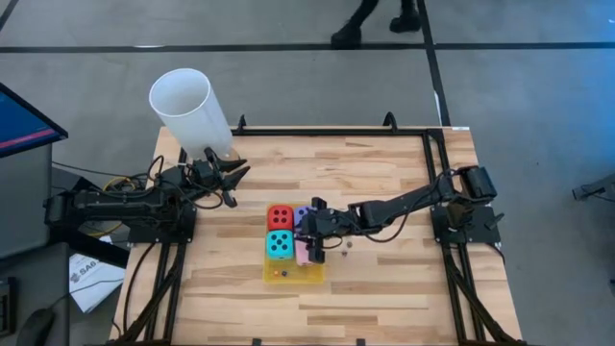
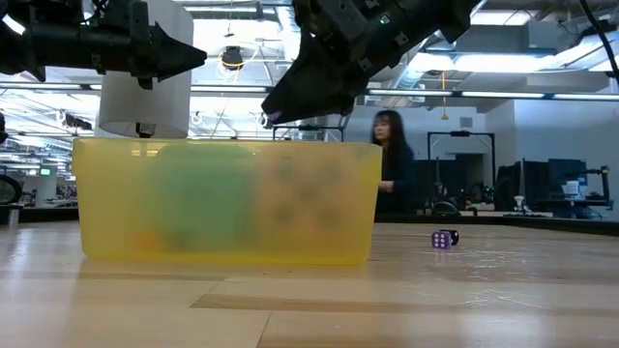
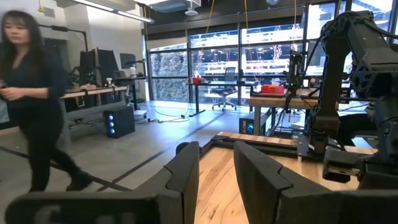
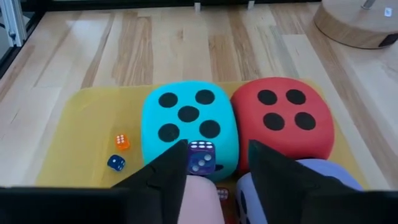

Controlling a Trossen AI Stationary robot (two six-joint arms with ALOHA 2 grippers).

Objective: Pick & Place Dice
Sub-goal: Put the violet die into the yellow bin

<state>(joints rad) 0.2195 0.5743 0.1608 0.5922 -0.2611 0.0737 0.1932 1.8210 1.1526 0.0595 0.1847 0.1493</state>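
The yellow tray (image 1: 317, 273) holds four big dice: red (image 4: 283, 121), cyan (image 4: 186, 127), purple (image 4: 323, 177) and pink (image 4: 199, 199). My right gripper (image 4: 217, 149) hovers open just above them, slanting down from the table's right. A tiny purple die (image 4: 201, 157) sits between its fingertips, low against the cyan die's near face and above the pink one. Tiny orange (image 4: 122, 141) and blue (image 4: 115, 162) dice lie on the tray floor. My left gripper (image 1: 233, 178) waits at the far left by the white lamp, fingers slightly apart on nothing. My right gripper has the tiny purple die (image 4: 201, 157) close beside the inner face of one finger (image 4: 171, 168), well apart from the other finger. Whether that finger touches the die, I cannot tell.
A tall white lamp (image 1: 190, 108) stands at the table's far left corner. Another tiny purple die (image 2: 442, 239) lies on the bare wood to the right of the tray. A person walks in the room beyond the table.
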